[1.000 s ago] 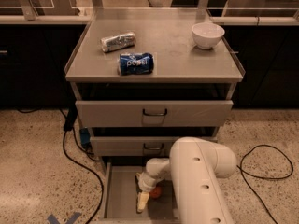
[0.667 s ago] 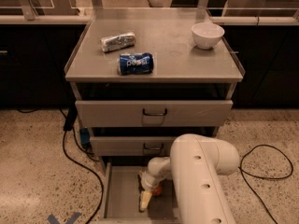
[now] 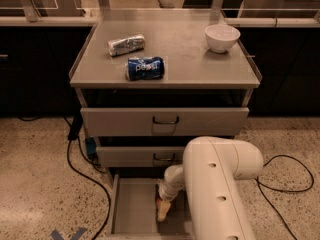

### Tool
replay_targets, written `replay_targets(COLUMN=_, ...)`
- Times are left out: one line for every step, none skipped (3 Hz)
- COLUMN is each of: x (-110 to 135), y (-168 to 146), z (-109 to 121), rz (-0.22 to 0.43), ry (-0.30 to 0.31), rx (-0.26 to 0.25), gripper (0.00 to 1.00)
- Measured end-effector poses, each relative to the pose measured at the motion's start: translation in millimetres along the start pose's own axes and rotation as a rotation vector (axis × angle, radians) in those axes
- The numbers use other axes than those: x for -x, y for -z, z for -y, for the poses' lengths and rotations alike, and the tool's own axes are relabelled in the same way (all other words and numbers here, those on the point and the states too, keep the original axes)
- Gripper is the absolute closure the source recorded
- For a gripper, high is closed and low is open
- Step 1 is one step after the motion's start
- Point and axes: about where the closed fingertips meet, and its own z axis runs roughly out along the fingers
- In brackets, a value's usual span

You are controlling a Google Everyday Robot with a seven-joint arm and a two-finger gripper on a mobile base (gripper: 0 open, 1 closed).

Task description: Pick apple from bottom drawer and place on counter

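White arm (image 3: 220,184) fills lower right of view, bulky rounded link bent at top. Slim wrist (image 3: 172,180) branches left and downward from it. Below wrist, gripper (image 3: 162,211) points down, low at centre of view.

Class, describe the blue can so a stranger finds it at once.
The end effector is down in the open bottom drawer; look up to the counter. Near its front edge lies the blue can on its side, the only blue thing, unlike the silvery object and white bowl.
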Motion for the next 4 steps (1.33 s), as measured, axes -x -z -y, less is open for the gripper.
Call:
replay_targets(x=-11, y=8, z=-1, rz=-0.017, ry=-0.007, rx=-0.003, gripper=0.0)
replay_targets(x=-25, y=12, z=-6, rz=0.024, ry=-0.019, rx=-0.007, gripper=0.0)
replay_targets(x=-44, y=-2, z=-14, rz=0.107, ry=-0.014, rx=0.02, gripper=0.0)
replay_targets(x=-39, y=-17, z=-19, rz=0.123, ry=-0.017, rx=0.031, gripper=0.0)
